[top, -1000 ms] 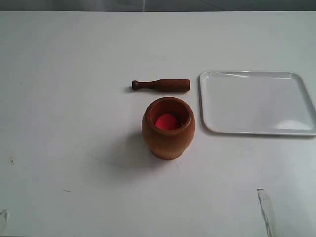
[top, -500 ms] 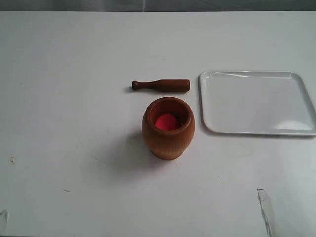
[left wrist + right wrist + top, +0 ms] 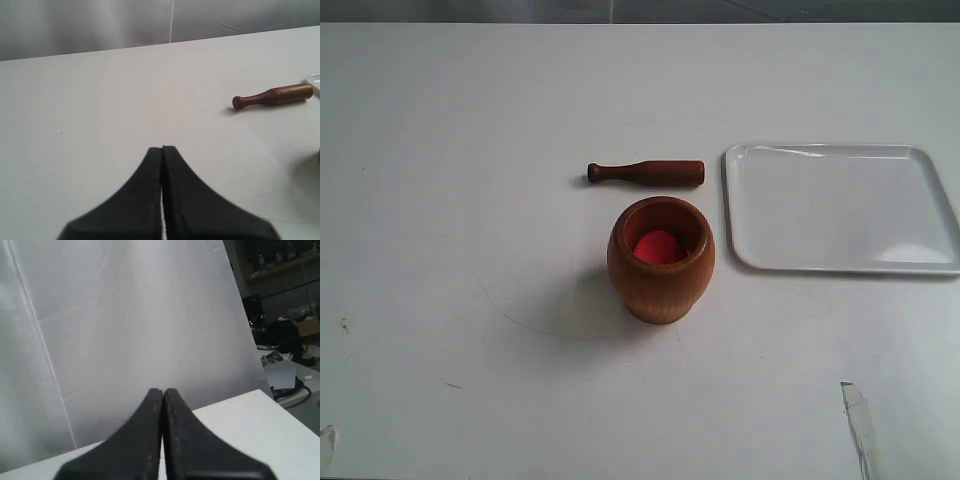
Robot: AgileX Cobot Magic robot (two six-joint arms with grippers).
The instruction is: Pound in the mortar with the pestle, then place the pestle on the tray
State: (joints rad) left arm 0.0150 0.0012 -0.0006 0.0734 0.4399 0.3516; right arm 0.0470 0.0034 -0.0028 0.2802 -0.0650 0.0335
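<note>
Pestle (image 3: pixel 646 173) is lying just behind the upright mortar (image 3: pixel 660 262), near the tray (image 3: pixel 840 208), while left gripper (image 3: pixel 162 150) and right gripper (image 3: pixel 163 391) are hanging closed and empty.

A matte white tabletop (image 3: pixel 470 120) lies evenly lit, with faint scuffs and a translucent strip (image 3: pixel 857 425) near its near right corner. Behind its far edge hangs a creased pale grey sheet (image 3: pixel 125 315). Beside the sheet, dark shelves (image 3: pixel 280 265) and a cluttered desk (image 3: pixel 285 375) sit in dimmer light.
</note>
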